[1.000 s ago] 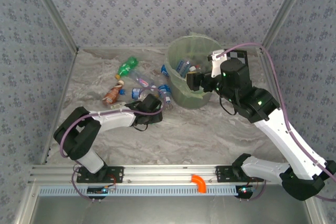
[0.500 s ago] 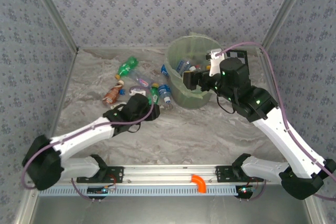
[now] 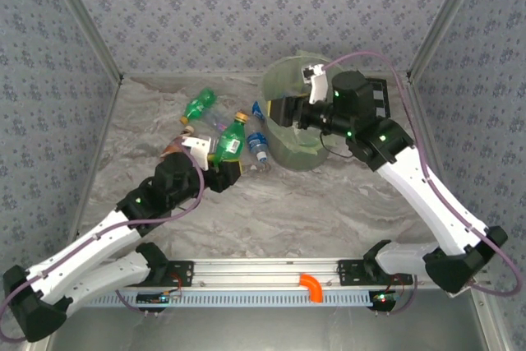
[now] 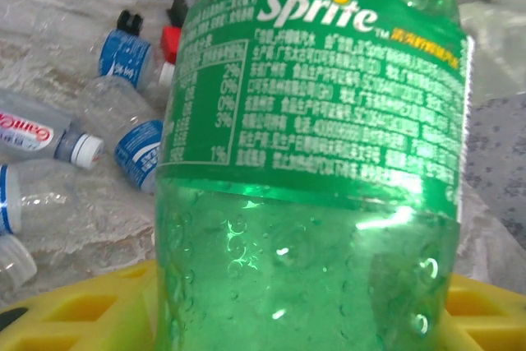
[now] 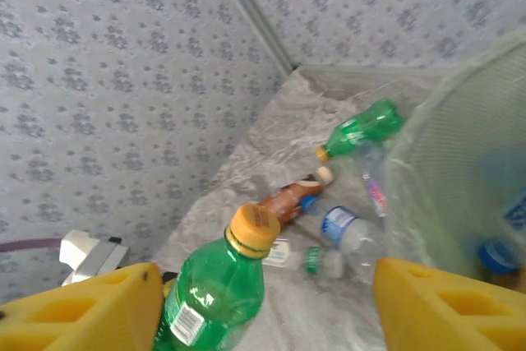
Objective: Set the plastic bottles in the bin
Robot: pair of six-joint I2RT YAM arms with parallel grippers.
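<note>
- Camera above: I see the left pincer [image 3: 220, 160] clamped on the lower half of a green bottle [image 3: 231, 139], which is tilted with its orange cap at the far end, just left of the bin [image 3: 288, 152]. The right pincer [image 3: 278, 113] hangs over the bin's left rim; from here I cannot tell its gap.
- On the table [image 3: 329, 203] left of the bin lie a second green bottle [image 3: 198, 104], a red-orange bottle [image 3: 173, 151] partly behind the left arm, and clear bottles [image 3: 258, 144] with blue labels.
- Left wrist: the green bottle, labelled Sprite, sits gripped between the yellow fingers [image 4: 74, 314]. Clear blue-labelled bottles lie on the table behind it.
- Right wrist: its yellow fingers [image 5: 444, 302] stand wide apart with nothing between them. Beyond them I see the green bottle cap up. The bin's pale wall is at right, and a blue cap [image 5: 497, 256] shows through it.
</note>
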